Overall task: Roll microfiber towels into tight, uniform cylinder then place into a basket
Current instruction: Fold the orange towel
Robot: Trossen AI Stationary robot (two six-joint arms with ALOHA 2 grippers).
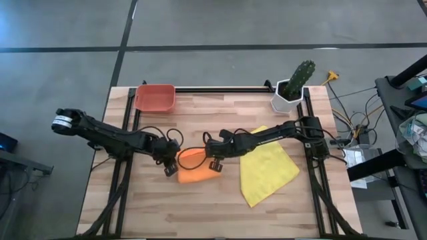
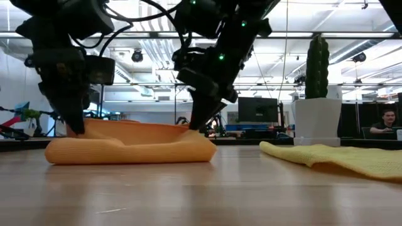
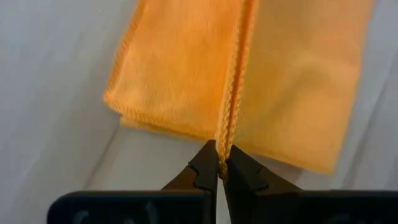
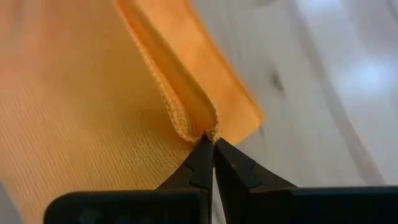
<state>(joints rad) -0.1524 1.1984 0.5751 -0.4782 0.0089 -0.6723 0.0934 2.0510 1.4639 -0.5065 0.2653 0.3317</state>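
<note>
Bench (image 1: 200, 213) first: wood top, yellow towel (image 1: 267, 172) lying flat and loose on my right half, not touched yet. Orange towel (image 1: 197, 167) sits mid-bench btwn the two arms, already folded over into a thick pad w/ a rounded fold along the front. Basket (image 1: 155, 97) is at the far left corner, well apart from both towels, nothing in it that I can see. Cactus pot (image 1: 288, 93) far right corner.

Left pincer (image 3: 221, 163) is closed on the orange towel's doubled hem at its left end. Right pincer (image 4: 212, 144) is closed on the same hem at the right end, edge bunched at the tips.

I'd say I'm early in the roll of the orange one. Next I need both arms carrying that edge over evenly, same pace, keeping tension so the cylinder stays tight and doesn't cone
</note>
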